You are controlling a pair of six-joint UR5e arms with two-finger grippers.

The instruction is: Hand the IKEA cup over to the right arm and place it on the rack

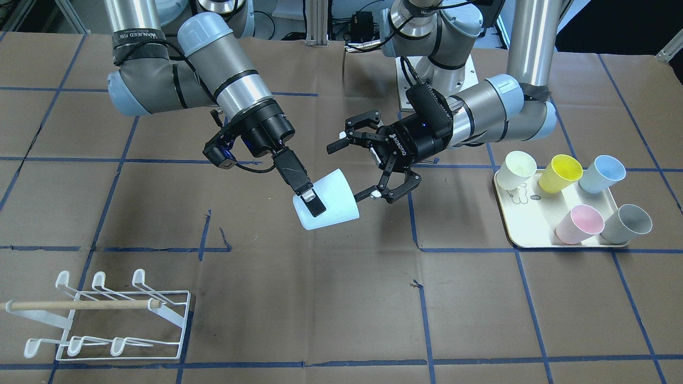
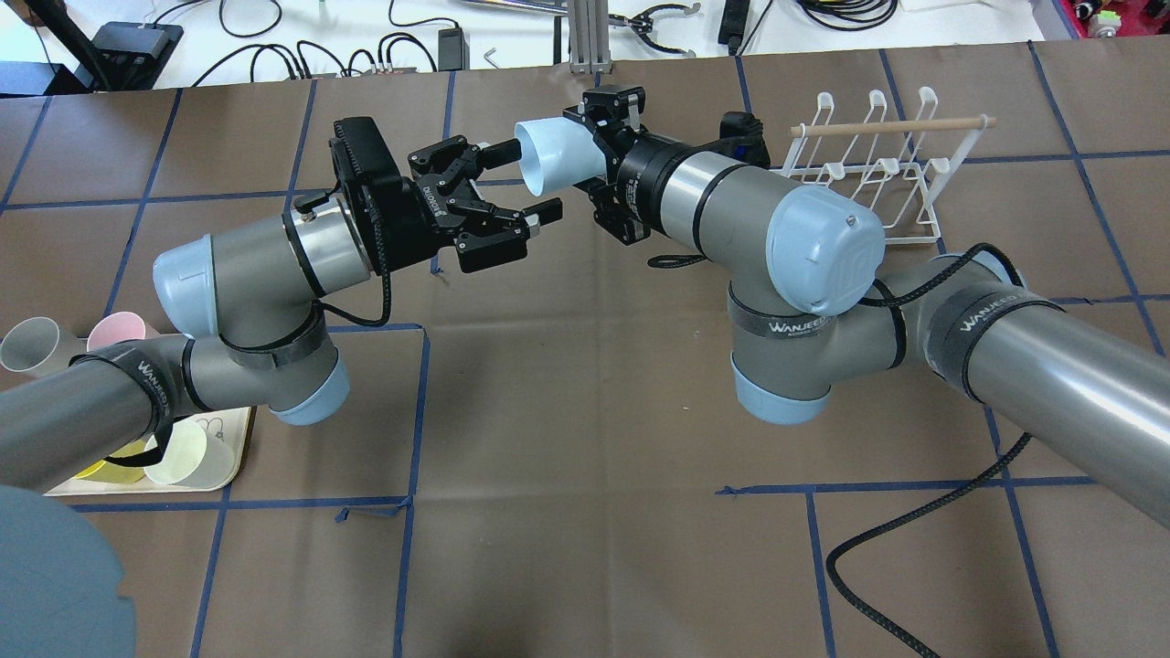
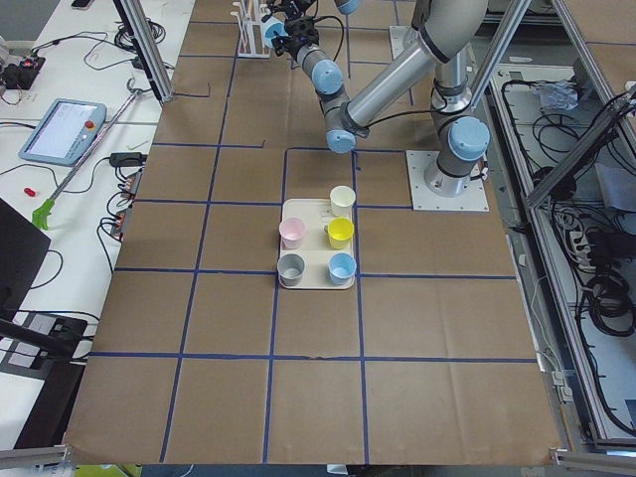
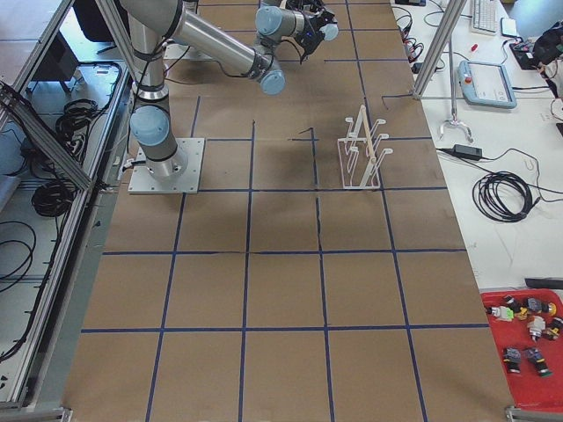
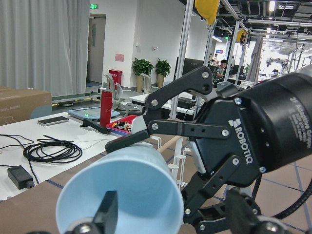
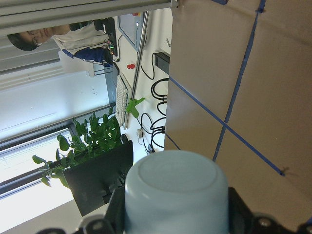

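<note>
The pale blue IKEA cup (image 1: pixel 333 200) is held in the air over the middle of the table, lying on its side. My right gripper (image 1: pixel 320 205), the one with straight flat fingers, is shut on the cup's body from the base end. The cup's open mouth (image 2: pixel 547 163) faces my left gripper (image 2: pixel 530 178). That gripper is open wide, its linkage fingers (image 5: pixel 175 126) spread close around the rim. The right wrist view shows the cup's base (image 6: pixel 175 190). The white wire rack (image 1: pixel 122 320) with its wooden dowel stands empty on the right arm's side (image 2: pixel 877 174).
A cream tray (image 1: pixel 525 234) on the left arm's side holds several cups: cream, yellow, blue, pink and grey. A black cable (image 2: pixel 877 567) loops on the table near the right arm's base. Blue tape lines grid the brown table.
</note>
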